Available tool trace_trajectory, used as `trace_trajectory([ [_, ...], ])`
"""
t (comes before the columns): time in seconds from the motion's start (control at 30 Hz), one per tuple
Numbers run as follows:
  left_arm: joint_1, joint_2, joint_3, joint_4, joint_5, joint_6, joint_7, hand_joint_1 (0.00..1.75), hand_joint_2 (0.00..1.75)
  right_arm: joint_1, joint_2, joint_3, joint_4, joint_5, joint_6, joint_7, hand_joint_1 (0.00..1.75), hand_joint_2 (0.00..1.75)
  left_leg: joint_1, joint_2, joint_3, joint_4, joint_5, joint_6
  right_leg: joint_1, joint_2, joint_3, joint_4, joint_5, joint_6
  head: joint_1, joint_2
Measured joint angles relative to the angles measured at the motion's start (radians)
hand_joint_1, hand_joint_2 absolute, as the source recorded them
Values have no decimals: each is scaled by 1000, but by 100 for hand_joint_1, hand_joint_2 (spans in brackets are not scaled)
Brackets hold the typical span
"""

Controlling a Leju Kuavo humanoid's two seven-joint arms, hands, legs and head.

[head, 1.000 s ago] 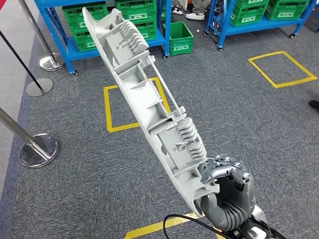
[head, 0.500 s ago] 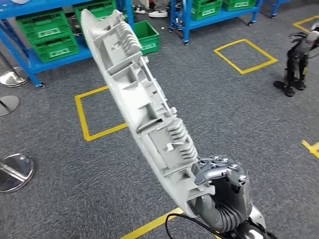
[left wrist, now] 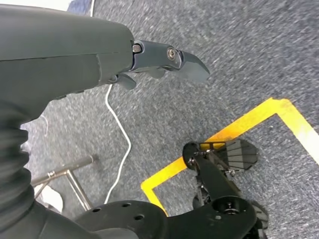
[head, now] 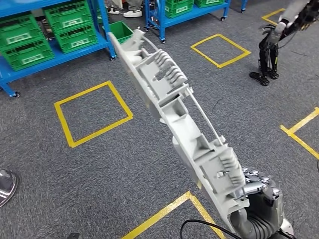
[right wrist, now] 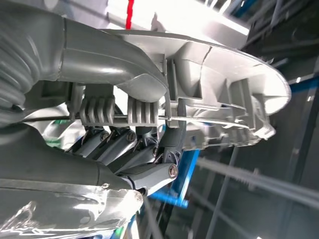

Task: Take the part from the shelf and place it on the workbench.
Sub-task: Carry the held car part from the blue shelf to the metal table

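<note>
From the head view I see my right robot hand (head: 259,201) at the lower right, fingers wrapped around the near end of the part (head: 180,117) and gripping it. The part is a long, pale grey plastic moulding, its open ribbed side facing up, with comb-like fins near both ends and a thin rod running along one edge. It reaches from the hand diagonally up and away to the left, held in the air above the grey carpet floor (head: 112,169), its far tip pointing towards the blue shelf (head: 101,25) stacked with green crates (head: 68,25). Yellow tape squares (head: 92,113) mark the floor beneath it.

In the left wrist view my left robot hand (left wrist: 112,55) hangs over the carpet holding nothing; a dark finger (left wrist: 180,59) juts out straight and touches nothing.

In the right wrist view the right hand's thick grey thumb (right wrist: 112,67) lies across one face of the part while the darker fingers (right wrist: 131,154) press the other face, clamping the part between them. The part extends away from the hand to a rounded tip.
</note>
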Motion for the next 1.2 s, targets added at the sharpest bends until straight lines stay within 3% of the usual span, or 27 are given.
trace_trajectory([
  [0.03,0,1,-2,0,0,2,0,0,175,4,3,-7,-1,2,0,0,175,175,-2,8,2,0,-1,-5,2,-2,3,-9,1,-7,-1,0],
  [0.1,-2,1,-7,0,-4,11,-3,0,175,14,8,-19,-3,7,-4,3,175,175,-1,21,3,-1,-3,-17,1,23,-3,-11,7,-20,-2,0],
  [0.17,-4,1,-14,0,-11,28,-13,0,175,23,13,-30,-8,16,-14,7,175,175,1,-6,-10,31,-33,-27,-4,44,-5,-16,13,-31,-4,0],
  [0.23,-3,0,-20,0,-18,40,-22,0,175,32,17,-38,-12,24,-22,10,175,175,3,-50,-60,142,-97,-33,-7,65,-7,-19,17,-36,-7,0],
  [0.27,-2,-1,-23,0,-21,43,-25,0,175,37,19,-42,-13,27,-25,10,175,175,3,-59,-93,210,-126,-34,-7,77,-8,-19,17,-38,-7,0],
  [0.3,-1,-2,-25,0,-23,44,-27,0,175,42,19,-46,-13,29,-27,11,175,175,3,-63,-119,260,-139,-34,-7,90,-9,-18,18,-38,-8,0],
  [0.33,0,-2,-28,0,-26,45,-28,0,175,47,20,-50,-13,30,-28,12,175,175,3,-65,-130,277,-132,-34,-7,103,-9,-18,18,-38,-8,0],
  [0.37,0,-2,-31,0,-30,45,-28,0,175,50,20,-54,-13,32,-29,13,175,175,3,-67,-125,259,-107,-33,-8,116,-8,-18,19,-37,-8,0],
  [0.4,0,-2,-34,0,-33,44,-27,0,175,52,20,-56,-13,33,-29,14,175,175,5,-75,-102,206,-68,-32,-9,129,-8,-18,20,-35,-8,0],
  [0.47,-1,-5,-41,0,-39,38,-24,0,175,53,20,-60,-13,32,-30,19,175,175,11,-115,-47,76,-7,-31,-9,151,-11,-14,22,-28,-9,0],
  [0.53,-2,-9,-46,0,-45,34,-19,0,175,55,20,-68,-15,26,-32,23,175,175,14,-142,-21,11,6,-25,-9,171,-21,-11,25,-17,-10,0],
  [0.6,-3,-17,-51,0,-50,34,-14,0,175,65,20,-80,-19,15,-32,22,175,175,13,-128,-19,5,5,-12,-12,188,-29,-14,30,-4,-10,0],
  [0.67,-3,-23,-56,0,-53,36,-9,0,175,76,20,-93,-25,3,-28,16,175,175,15,-110,-17,1,8,3,-11,169,-41,3,17,5,-5,0],
  [0.7,-2,-25,-58,0,-54,37,-6,0,175,79,20,-98,-28,-2,-25,13,175,175,15,-99,-16,0,9,8,-10,144,-60,44,-8,9,-2,0],
  [0.77,1,-27,-62,0,-55,41,-1,0,175,82,20,-106,-31,-6,-18,8,175,175,11,-77,-15,0,7,14,-9,91,-120,176,-74,14,4,0],
  [0.8,3,-28,-64,0,-57,43,3,0,175,85,20,-109,-32,-7,-13,6,175,175,9,-64,-15,0,6,15,-9,76,-149,240,-99,16,5,0],
  [0.83,4,-28,-65,0,-59,46,7,0,175,87,20,-111,-32,-7,-8,5,175,175,8,-52,-14,0,5,15,-10,70,-162,269,-105,16,5,0],
  [0.87,4,-28,-66,0,-61,50,11,0,175,88,20,-113,-32,-8,-3,4,175,175,8,-41,-12,0,3,15,-10,67,-152,255,-90,16,5,0],
  [0.93,4,-28,-67,0,-59,58,18,0,175,88,22,-114,-32,-7,5,8,175,175,7,-21,-3,1,-3,9,-10,45,-82,133,-29,13,5,0],
  [1.0,4,-25,-67,0,-52,66,19,0,175,86,26,-114,-32,-8,9,12,175,175,1,-6,4,3,-9,0,-6,17,-19,22,5,3,4,0],
  [1.03,4,-24,-67,0,-48,69,19,0,175,85,27,-114,-32,-9,10,12,175,175,-1,0,6,3,-11,-5,-3,12,-8,1,6,-2,3,0],
  [1.13,3,-19,-66,0,-43,75,19,0,175,84,32,-115,-32,-18,10,12,175,175,-1,14,8,0,-14,-20,-1,36,-13,-4,9,-20,3,0],
  [1.2,3,-16,-66,0,-39,77,18,0,175,77,37,-116,-31,-26,11,12,175,175,1,-19,-10,44,-50,-29,-6,53,-13,-10,14,-31,1,0],
])
